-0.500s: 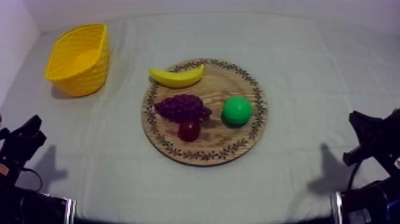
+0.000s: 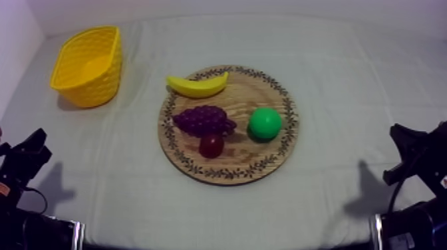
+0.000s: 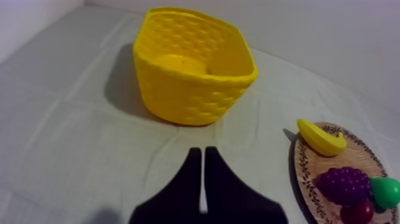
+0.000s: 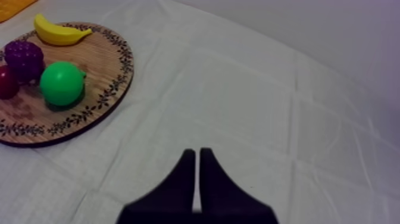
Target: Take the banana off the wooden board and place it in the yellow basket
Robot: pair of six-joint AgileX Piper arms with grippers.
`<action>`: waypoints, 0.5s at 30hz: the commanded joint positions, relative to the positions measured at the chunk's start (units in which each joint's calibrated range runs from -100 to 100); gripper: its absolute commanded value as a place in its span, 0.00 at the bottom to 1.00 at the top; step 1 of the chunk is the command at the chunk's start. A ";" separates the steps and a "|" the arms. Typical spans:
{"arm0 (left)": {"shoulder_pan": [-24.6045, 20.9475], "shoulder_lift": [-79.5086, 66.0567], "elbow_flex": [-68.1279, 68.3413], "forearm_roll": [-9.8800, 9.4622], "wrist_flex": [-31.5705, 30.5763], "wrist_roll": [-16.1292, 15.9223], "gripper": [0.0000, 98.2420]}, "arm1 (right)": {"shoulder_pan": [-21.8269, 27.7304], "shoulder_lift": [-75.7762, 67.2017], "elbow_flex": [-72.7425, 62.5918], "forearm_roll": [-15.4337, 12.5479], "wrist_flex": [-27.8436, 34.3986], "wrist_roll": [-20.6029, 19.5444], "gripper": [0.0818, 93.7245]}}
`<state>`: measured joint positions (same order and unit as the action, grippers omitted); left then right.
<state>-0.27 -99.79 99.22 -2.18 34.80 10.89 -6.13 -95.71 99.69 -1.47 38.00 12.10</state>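
Nothing has moved: the banana [image 2: 197, 85] lies far-left on the board [image 2: 247, 94], left hand [image 3: 203, 152] and right hand [image 4: 197, 154] clenched empty. The left wrist view looks inside the basket [image 3: 190, 98].

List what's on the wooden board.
On the wooden board: banana at its rim, bunch of grapes, small red fruit against them, green fruit. Wood beneath them is covered.

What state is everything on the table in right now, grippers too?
Board: lying flat, holding four fruits.
Basket: upright, nothing seen inside.
Banana: lying at the board's edge, not held.
Grapes: lying on the board.
Red fruit: on the board, right beside the grapes.
Green fruit: on the board, apart from the others.
Left gripper: shut, holding nothing.
Right gripper: shut, holding nothing.
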 commanded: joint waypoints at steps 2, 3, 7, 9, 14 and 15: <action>0.02 -0.04 0.00 0.01 -0.04 0.00 0.00 | 0.01 -0.04 -0.03 -0.02 -0.01 -0.01 0.00; 0.02 -0.04 0.00 0.01 -0.04 0.01 0.00 | 0.01 -0.04 -0.03 -0.02 -0.01 -0.01 0.00; 0.02 -0.04 0.00 0.01 -0.04 0.01 0.00 | 0.01 -0.04 -0.03 -0.02 -0.01 -0.01 0.00; -0.08 -0.04 0.00 -0.04 -0.04 -0.87 0.00 | 0.01 -0.04 -0.03 -0.02 -0.01 -0.01 0.00; -0.30 -0.04 0.00 -0.16 -0.04 -4.14 0.00 | 0.01 -0.04 -0.03 -0.02 -0.01 -0.01 0.00; -0.31 -0.04 0.00 -0.17 -0.04 -4.43 0.00 | 0.01 -0.04 -0.03 -0.02 -0.01 -0.01 0.00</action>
<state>-0.56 -99.79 99.22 -2.29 34.80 7.32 -6.13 -95.71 99.69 -1.47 38.00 12.10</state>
